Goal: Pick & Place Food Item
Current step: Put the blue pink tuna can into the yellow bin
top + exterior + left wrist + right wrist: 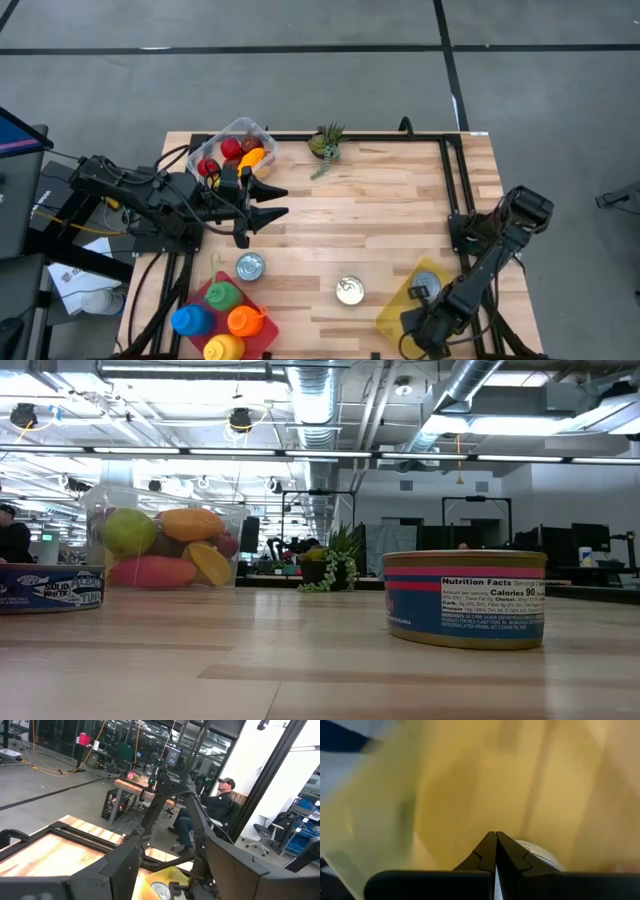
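At about five o'clock on the wooden table (380, 230), the right gripper (495, 851) moved over the flat yellow plate (400, 305) with its two dark fingers pressed together, holding nothing; a silver tin (426, 283) lay on that plate beside it. The placing step looked finished, or a new pick was not yet begun. Next would likely come another reach: the left gripper (270, 201), at ten o'clock with fingers spread and empty, hovered just beside the clear plastic tub of coloured toy fruit (232, 150). Two more tins stood at six o'clock (349, 290) and seven o'clock (250, 266). One label read "Nutrition Facts… Calories 90" (466, 600); the other read "Solid White".
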`<state>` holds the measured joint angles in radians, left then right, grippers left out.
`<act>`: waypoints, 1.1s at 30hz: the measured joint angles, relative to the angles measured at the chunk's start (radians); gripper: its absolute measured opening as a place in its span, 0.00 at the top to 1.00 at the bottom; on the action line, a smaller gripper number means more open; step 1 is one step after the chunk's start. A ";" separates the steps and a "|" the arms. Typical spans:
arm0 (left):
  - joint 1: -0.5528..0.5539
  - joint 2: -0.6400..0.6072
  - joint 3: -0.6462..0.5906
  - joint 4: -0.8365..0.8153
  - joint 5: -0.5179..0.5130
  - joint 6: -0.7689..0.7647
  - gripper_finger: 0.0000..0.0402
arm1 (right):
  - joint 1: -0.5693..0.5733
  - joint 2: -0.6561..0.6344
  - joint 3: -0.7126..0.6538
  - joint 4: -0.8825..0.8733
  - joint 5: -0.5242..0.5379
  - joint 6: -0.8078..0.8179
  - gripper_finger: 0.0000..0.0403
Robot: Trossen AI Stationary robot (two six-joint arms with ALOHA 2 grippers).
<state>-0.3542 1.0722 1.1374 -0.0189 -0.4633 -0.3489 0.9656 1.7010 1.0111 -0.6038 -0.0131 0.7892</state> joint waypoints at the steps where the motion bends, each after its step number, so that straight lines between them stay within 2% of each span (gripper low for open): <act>1: 0.000 0.000 0.000 0.000 0.000 0.000 0.46 | 0.011 -0.004 0.000 -0.033 -0.007 0.033 1.00; 6: 0.000 0.000 0.000 0.000 0.000 0.000 0.46 | 0.055 -0.077 -0.001 -0.202 -0.013 0.211 1.00; 10: 0.000 0.000 0.000 -0.002 0.000 0.000 0.46 | 0.068 -0.112 -0.001 -0.333 -0.008 0.288 1.00; 15: 0.000 0.000 0.000 -0.002 0.000 0.000 0.46 | 0.043 -0.195 0.021 -0.369 0.041 0.259 1.00; 20: 0.000 -0.003 0.000 -0.003 0.000 -0.033 0.46 | -0.086 -0.302 0.095 -0.360 0.195 0.202 0.99; 24: 0.000 -0.008 0.000 -0.002 0.000 -0.034 0.46 | -0.250 -0.323 0.110 -0.261 0.222 0.043 0.90; 27: 0.000 -0.021 0.000 -0.001 0.000 -0.034 0.46 | -0.348 -0.278 0.109 -0.165 0.201 -0.201 0.79; 30: 0.000 -0.038 0.001 -0.003 0.000 -0.034 0.46 | -0.400 -0.214 0.108 -0.055 0.165 -0.469 0.70; 33: 0.000 -0.055 0.001 -0.004 0.000 -0.034 0.46 | -0.430 -0.141 0.108 0.033 0.088 -0.622 0.64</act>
<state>-0.3538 1.0170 1.1385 -0.0227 -0.4633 -0.3828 0.5354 1.5599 1.1191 -0.5712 0.0747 0.1669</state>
